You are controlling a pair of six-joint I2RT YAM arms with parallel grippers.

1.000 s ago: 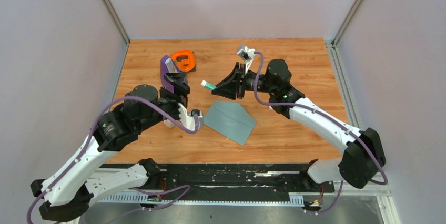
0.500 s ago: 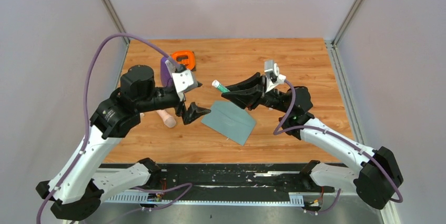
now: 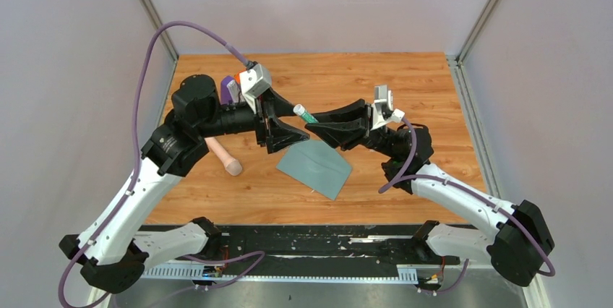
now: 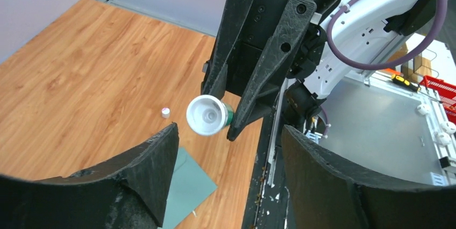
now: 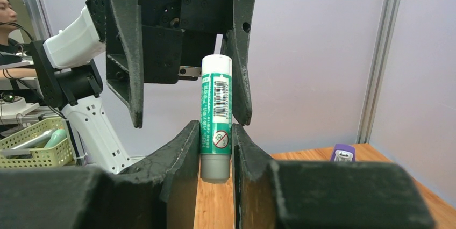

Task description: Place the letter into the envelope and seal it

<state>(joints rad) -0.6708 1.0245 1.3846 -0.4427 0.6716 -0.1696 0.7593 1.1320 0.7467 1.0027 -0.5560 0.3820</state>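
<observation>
The grey-teal envelope (image 3: 316, 167) lies flat on the wooden table, its flap open; one corner of the envelope (image 4: 185, 186) shows under my left fingers. The letter is out of view. My right gripper (image 3: 314, 121) is shut on a green glue stick (image 5: 216, 113), held above the table with its white cap end (image 4: 207, 115) pointing at my left gripper (image 3: 285, 126). The left gripper (image 4: 230, 132) faces it, open. Its two fingers (image 5: 126, 51) stand on either side of the stick's top without touching it.
A pinkish cylinder (image 3: 224, 157) lies left of the envelope. A purple object (image 3: 228, 90) stands at the back left, also seen as the purple object (image 5: 342, 152). A tiny white cap (image 4: 165, 112) rests on the wood beyond the envelope.
My left arm lifted away from the pinkish cylinder and swung right to face the right gripper, its jaws narrowing a little. The right gripper rose and moved a little right with the glue stick.
</observation>
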